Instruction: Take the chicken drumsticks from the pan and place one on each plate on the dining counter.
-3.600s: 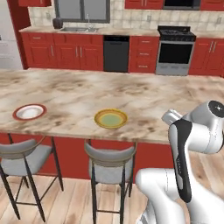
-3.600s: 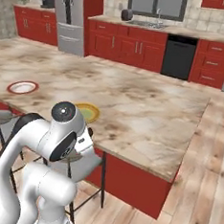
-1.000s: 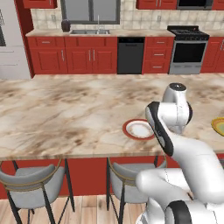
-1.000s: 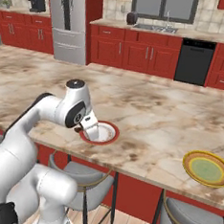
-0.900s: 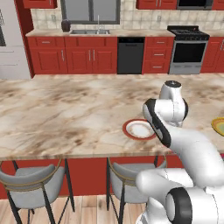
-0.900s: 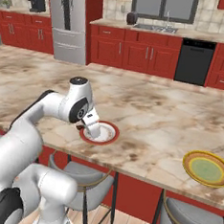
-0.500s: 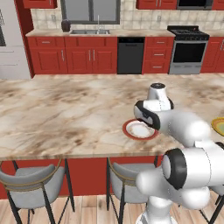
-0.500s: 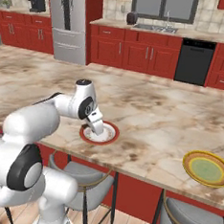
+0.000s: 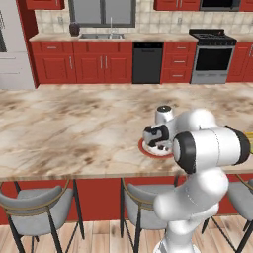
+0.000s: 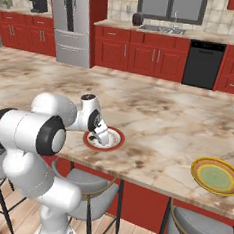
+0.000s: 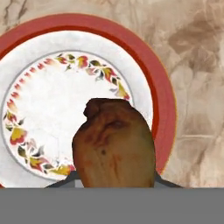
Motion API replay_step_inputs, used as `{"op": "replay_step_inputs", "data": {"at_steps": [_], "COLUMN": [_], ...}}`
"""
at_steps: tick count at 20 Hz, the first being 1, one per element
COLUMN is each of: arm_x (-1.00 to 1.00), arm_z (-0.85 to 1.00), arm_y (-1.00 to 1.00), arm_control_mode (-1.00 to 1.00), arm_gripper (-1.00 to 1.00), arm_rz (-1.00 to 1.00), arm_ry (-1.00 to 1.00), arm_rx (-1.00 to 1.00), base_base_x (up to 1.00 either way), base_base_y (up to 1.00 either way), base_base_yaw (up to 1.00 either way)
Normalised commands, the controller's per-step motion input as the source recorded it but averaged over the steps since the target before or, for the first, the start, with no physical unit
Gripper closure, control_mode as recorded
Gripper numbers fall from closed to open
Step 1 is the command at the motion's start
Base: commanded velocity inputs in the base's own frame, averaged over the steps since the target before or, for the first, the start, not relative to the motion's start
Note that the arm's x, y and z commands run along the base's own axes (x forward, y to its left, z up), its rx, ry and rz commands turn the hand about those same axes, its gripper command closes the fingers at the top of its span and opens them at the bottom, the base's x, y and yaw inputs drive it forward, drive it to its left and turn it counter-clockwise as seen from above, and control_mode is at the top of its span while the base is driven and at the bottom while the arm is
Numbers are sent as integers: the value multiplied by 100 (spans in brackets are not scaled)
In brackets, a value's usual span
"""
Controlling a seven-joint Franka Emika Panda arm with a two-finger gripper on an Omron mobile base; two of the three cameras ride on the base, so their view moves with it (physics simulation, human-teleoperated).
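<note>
Two base cameras sit behind arm, left and right, looking forward, down over dining counter. Both share red-rimmed plate (image 10: 118, 137). Hand camera looks down, very close to plate.

No readable text, labels, brands or numbers in any view — red-rimmed plate (image 11: 162, 100) at centre of the hand view bears a floral band only, appliance fronts along the top edge — blank
</note>
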Motion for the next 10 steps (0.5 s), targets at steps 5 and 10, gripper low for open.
{"op": "replay_step_inputs", "data": {"at_steps": [5,10], "arm_x": [55,54], "arm_z": [-44,-35], "arm_y": [0,0], "arm_control_mode": [-100,-100], "arm_gripper": [100,100], "arm_rz": [2,4], "arm_ry": [7,9], "arm_rx": [0,0], "base_base_x": [0,0], "base_base_y": [0,0], "base_base_yaw": [0,0]}}
